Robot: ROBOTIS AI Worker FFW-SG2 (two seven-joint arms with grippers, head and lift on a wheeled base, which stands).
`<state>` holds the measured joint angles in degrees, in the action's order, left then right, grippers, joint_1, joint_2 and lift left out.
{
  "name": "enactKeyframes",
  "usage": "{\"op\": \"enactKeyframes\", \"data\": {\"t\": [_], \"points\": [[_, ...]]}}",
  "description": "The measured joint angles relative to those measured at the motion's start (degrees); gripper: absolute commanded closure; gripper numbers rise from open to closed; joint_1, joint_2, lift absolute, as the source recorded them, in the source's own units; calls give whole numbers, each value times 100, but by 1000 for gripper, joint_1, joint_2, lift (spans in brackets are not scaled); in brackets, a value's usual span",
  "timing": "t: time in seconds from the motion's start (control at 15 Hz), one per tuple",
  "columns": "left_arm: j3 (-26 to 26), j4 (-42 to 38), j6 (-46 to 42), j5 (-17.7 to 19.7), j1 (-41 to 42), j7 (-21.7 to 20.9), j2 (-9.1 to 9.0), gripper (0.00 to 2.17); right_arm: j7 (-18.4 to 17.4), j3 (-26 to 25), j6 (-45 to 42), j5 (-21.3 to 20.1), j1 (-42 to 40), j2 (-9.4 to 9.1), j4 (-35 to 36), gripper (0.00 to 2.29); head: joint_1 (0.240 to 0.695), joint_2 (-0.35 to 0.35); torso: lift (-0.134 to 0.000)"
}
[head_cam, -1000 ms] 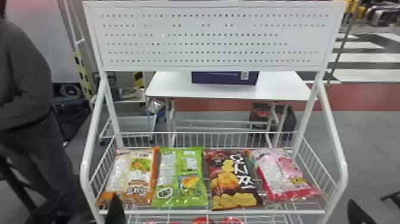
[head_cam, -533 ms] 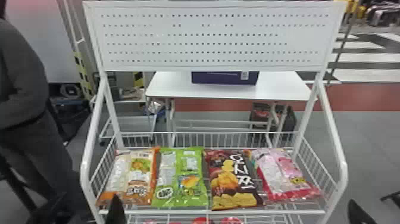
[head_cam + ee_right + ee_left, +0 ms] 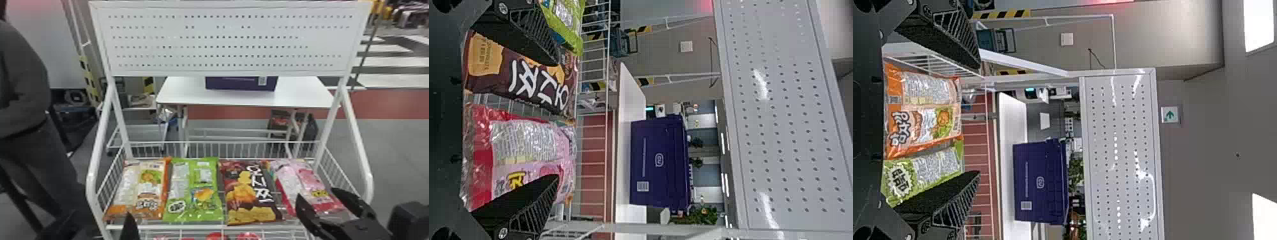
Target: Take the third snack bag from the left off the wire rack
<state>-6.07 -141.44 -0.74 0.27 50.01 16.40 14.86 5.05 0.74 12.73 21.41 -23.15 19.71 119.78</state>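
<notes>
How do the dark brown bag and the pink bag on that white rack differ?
The dark brown snack bag printed with yellow chips is third from the left; the pink snack bag lies at the right end. The brown one shows in full, while the open right gripper hides the pink one's near end in the head view. Both lie flat on the white wire rack.

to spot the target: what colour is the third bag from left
Dark maroon bag with yellow snacks, clearest in head view.
</notes>
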Motion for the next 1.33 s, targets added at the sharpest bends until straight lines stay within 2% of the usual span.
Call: {"op": "enactKeyframes", "data": {"t": [0.4, 0.6, 0.73, 0.87, 0.93, 1.0, 1.07, 1.13, 1.2, 1.27, 1.33], "points": [[23, 16, 25, 3, -1, -4, 7, 137, 150, 1004, 505, -48, 1779, -177, -1600, 97, 499, 0, 0], [60, 25, 35, 16, 7, -3, 8, 137, 312, 1380, 539, -46, 2400, -348, -2410, 127, 499, 0, 0], [76, 62, 35, 27, 9, -6, 8, 137, 400, 1598, 762, -82, 2751, -434, -2800, 137, 499, 0, 0], [91, 87, 35, 43, -7, -6, 6, 137, 404, 1710, 1140, -194, 2981, -505, -2966, 245, 499, 0, 0], [95, 96, 35, 52, -22, -6, 6, 137, 403, 1732, 1313, -241, 3046, -525, -2998, 417, 499, 0, 0], [101, 109, 35, 62, -42, -6, 7, 137, 454, 1745, 1474, -289, 3100, -530, -3016, 785, 499, 0, 0], [104, 129, 35, 77, -73, -10, 7, 137, 548, 1748, 1560, -334, 3131, -523, -3034, 1450, 499, 0, 0], [103, 154, 40, 90, -105, -11, 8, 137, 612, 1743, 1591, -358, 3146, -509, -3050, 1922, 499, 0, 0], [101, 181, 60, 106, -140, -13, 8, 137, 650, 1718, 1607, -362, 3148, -500, -3060, 2040, 499, 0, 0], [99, 199, 80, 118, -168, -17, 8, 137, 684, 1687, 1626, -348, 3147, -496, -3064, 2054, 499, 0, 0], [98, 208, 109, 128, -188, -20, 8, 137, 713, 1664, 1679, -334, 3144, -489, -3063, 2206, 499, 0, 0]]}}
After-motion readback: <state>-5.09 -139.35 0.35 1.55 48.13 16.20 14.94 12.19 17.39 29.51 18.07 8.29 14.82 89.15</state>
